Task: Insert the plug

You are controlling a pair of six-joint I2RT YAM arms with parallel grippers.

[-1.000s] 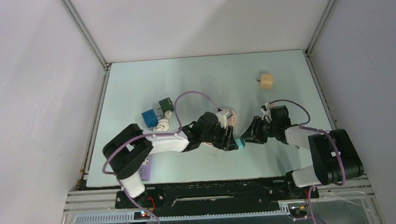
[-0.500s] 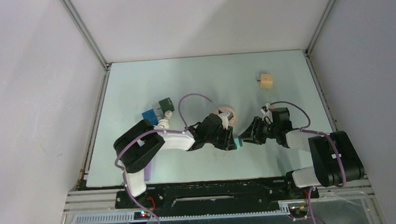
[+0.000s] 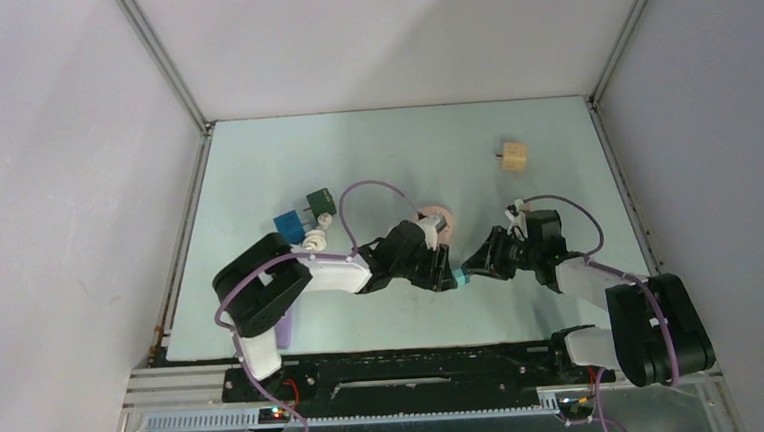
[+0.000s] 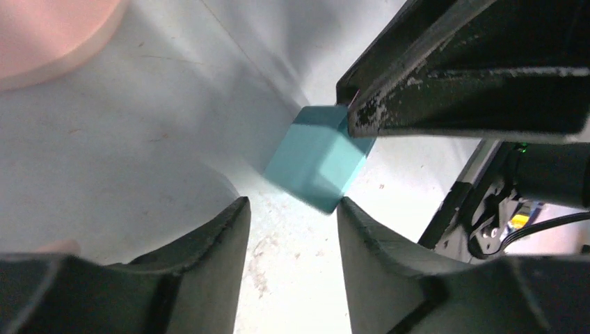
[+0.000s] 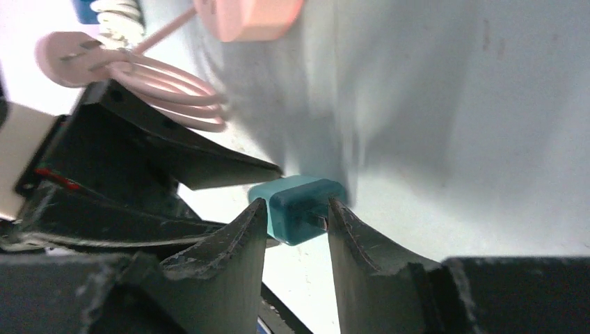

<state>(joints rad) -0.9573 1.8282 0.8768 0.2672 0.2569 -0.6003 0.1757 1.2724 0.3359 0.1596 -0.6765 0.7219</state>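
Presently catalogued, one moment of a plug-insertion job.

1. Teal plug (image 4: pixel 316 163). Small blocky piece at the centre of the left wrist view, and at the lower centre of the top view where the two arms meet. It is on or just over the desk (image 3: pixel 374 156); I cannot tell which.

2. Right hand (image 5: pixel 296 203). Closed on the teal plug, one finger on each flank. Judged a carrying grip: the far end of the plug is left free and faces the other arm.

3. Left hand (image 4: pixel 291 209). At the bottom of its own view, jaws parted with nothing between them. The plug lies just beyond the fingertips, not inside the gap. Judged to be lined up nose to nose with the right hand so it can take or steady the piece.

4. Pink round piece (image 3: pixel 439 217). Just above the left hand in the top view, lying on the desk. A pink cable (image 5: pixel 167 90) is coiled at the upper left of the right wrist view. Possibly the mate for the plug, kept near for that reason; no opening is visible.

5. Sundries, well apart from the hands and judged set aside:
   - wooden cube (image 3: pixel 514 155), upper right
   - blue block (image 3: pixel 286 225) and green block (image 3: pixel 319 202), left of centre
   - white coil (image 3: pixel 313 243), just below them
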